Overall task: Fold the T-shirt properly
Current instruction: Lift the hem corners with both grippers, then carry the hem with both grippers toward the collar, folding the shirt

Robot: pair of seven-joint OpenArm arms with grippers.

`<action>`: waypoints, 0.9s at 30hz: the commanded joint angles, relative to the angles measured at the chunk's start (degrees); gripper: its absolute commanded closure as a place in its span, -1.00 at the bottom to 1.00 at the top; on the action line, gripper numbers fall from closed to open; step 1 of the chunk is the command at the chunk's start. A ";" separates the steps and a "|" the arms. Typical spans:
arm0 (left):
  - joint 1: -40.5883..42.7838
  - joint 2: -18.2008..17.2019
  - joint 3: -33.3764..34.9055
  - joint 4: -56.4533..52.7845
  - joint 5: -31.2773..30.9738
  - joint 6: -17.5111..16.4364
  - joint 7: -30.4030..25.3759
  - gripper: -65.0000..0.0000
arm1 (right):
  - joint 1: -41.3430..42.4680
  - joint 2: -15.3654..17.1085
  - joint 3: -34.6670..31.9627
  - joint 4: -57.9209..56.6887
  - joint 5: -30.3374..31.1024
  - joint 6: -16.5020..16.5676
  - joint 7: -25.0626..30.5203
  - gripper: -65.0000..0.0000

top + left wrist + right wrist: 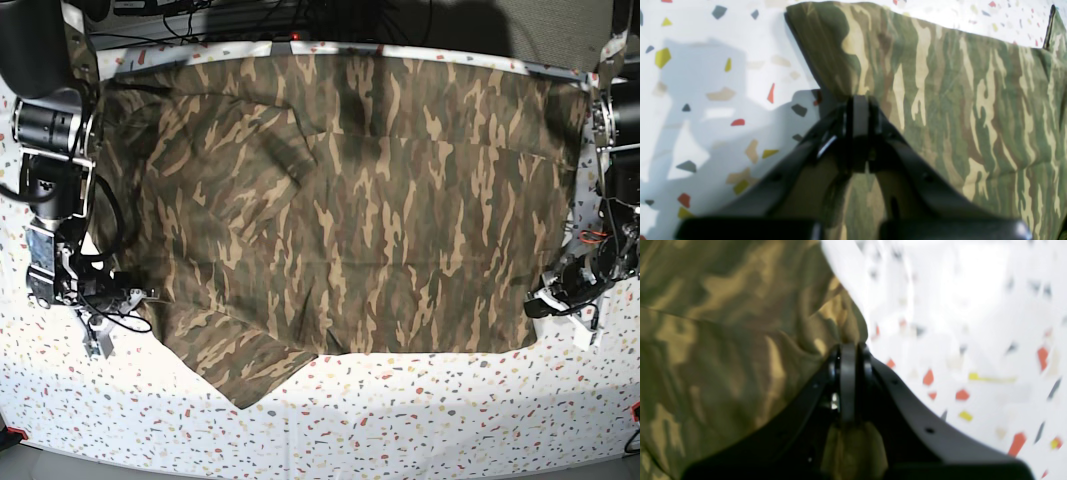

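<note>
Left gripper: low at table edge, clamped on T-shirt hem corner. Right gripper: likewise pinching opposite edge. T-shirt spread flat, long axis running between the arms.

T-shirt spread on table between hands.

No readable text, labels, brands, numbers or signs in any view. The T-shirt carries only its camouflage print, no lettering. The tabletop has coloured speckles, no markings that read as characters. Both wrist views are blurred close up; nothing legible on the black pincer bodies there.
</note>
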 commanded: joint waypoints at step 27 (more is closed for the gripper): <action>4.22 -10.88 -0.20 18.80 -31.32 -3.58 26.23 1.00 | -22.91 1.77 0.09 41.68 3.23 3.78 -2.89 1.00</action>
